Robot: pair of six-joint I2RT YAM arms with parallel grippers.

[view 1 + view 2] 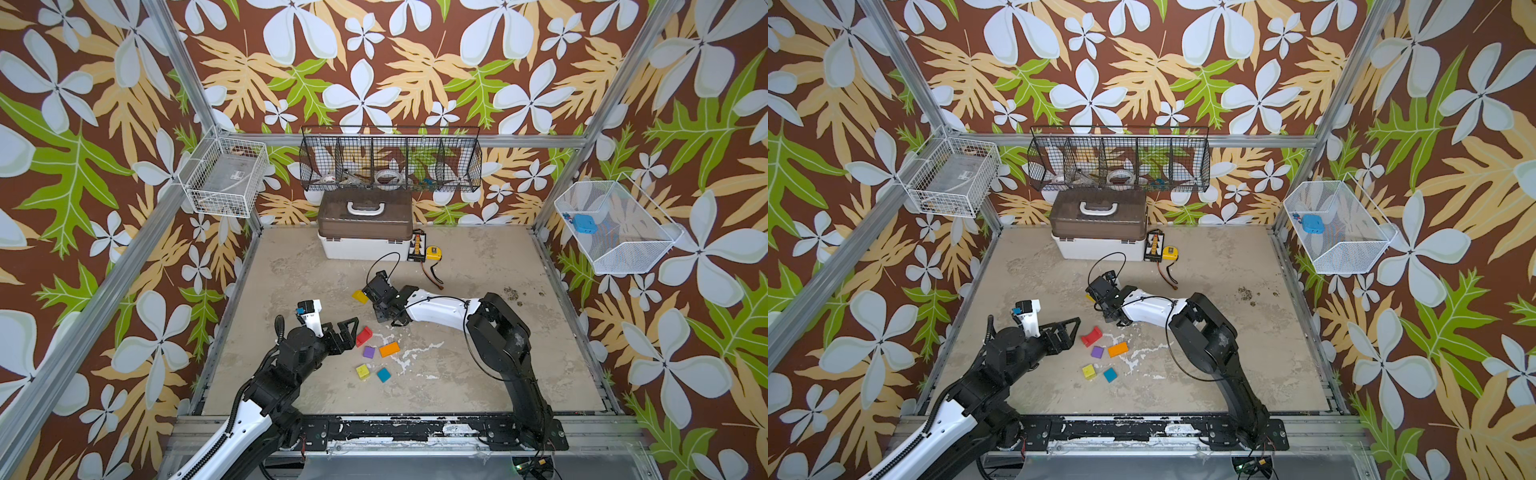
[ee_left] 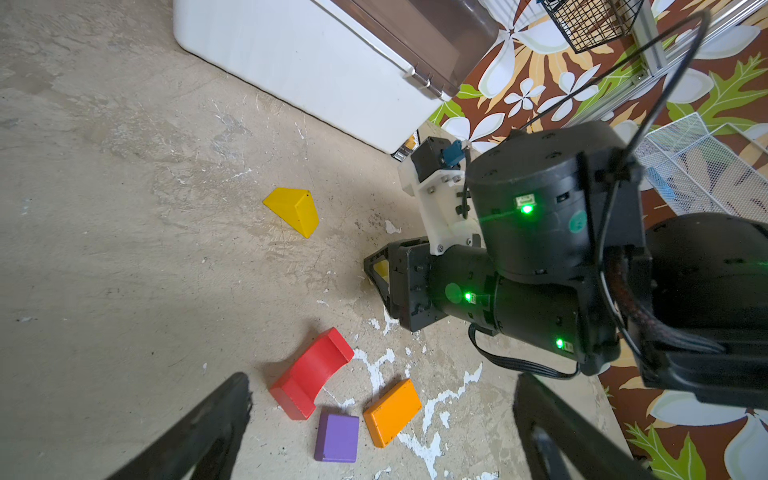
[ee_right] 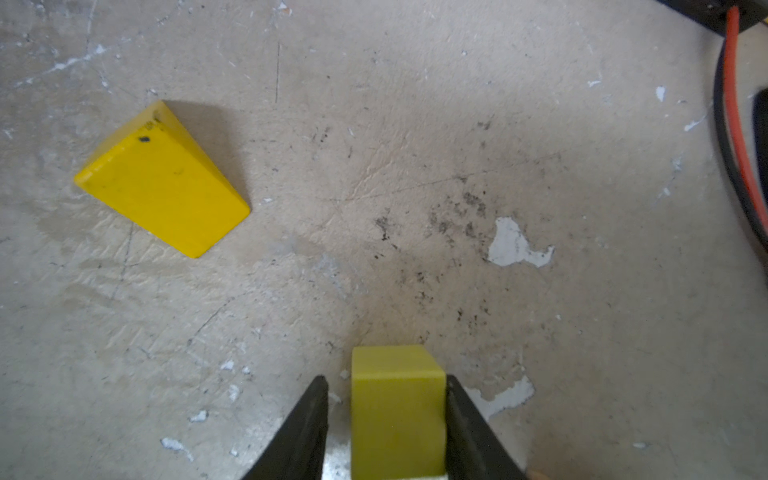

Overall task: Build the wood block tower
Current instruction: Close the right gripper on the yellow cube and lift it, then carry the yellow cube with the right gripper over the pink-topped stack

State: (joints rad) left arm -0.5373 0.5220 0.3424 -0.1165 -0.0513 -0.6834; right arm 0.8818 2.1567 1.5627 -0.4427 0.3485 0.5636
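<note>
On the scuffed beige tabletop, walled by floral wallpaper, the left gripper gapes wide while the right gripper straddles 1 yellow block, a gap showing at 1 finger.

You have seven pieces on view, each lying singly on the table. A yellow wedge rests on a broad face near the middle, ridge up. Near it, a yellow-green block stands between the jaws of the right gripper. One jaw touches it and the other shows a sliver of gap. Whether it sits on the table is hard to tell from this angle. Toward the robot's base lies a cluster. The red arch lies on its back, hollow up, with the purple square just beside it and the flat orange slab next to that. The yellow cube and teal block sit side by side, closer still to the base.
</note>
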